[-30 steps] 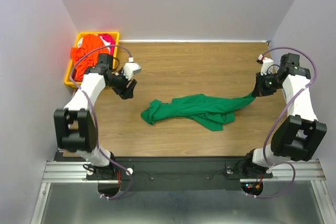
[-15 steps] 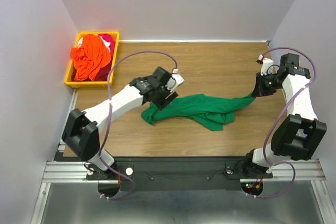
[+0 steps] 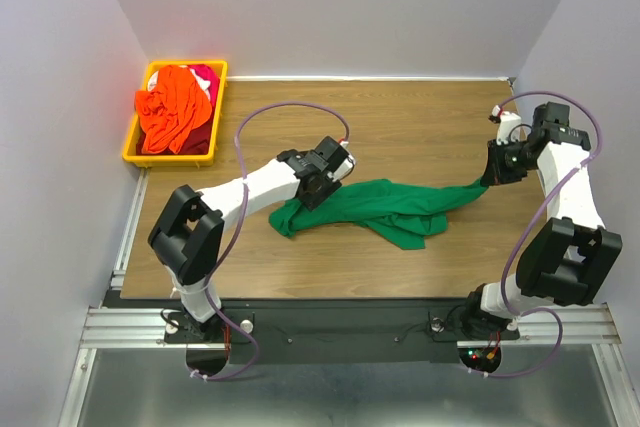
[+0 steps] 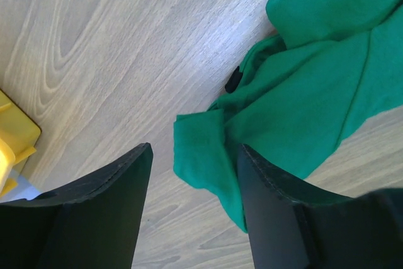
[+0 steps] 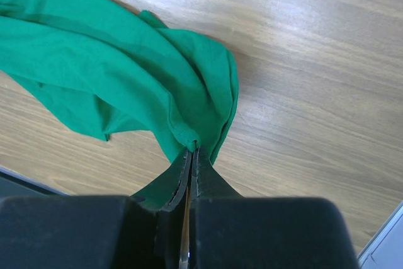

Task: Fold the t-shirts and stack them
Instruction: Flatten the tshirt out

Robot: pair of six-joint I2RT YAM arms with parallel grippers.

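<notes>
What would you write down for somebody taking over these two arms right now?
Left gripper: open, poised over the bunched end of the green shirt, nothing gripped.
Right gripper: shut on the shirt's other end.
The shirt lies crumpled across the table.
Orange, white, red-pink and dark red shirts sit heaped in the yellow bin.
Done: one shirt is out on the table; nothing is folded or stacked.
Left: grab the loose end, spread and fold the green shirt, then do the others and stack them all.
</notes>
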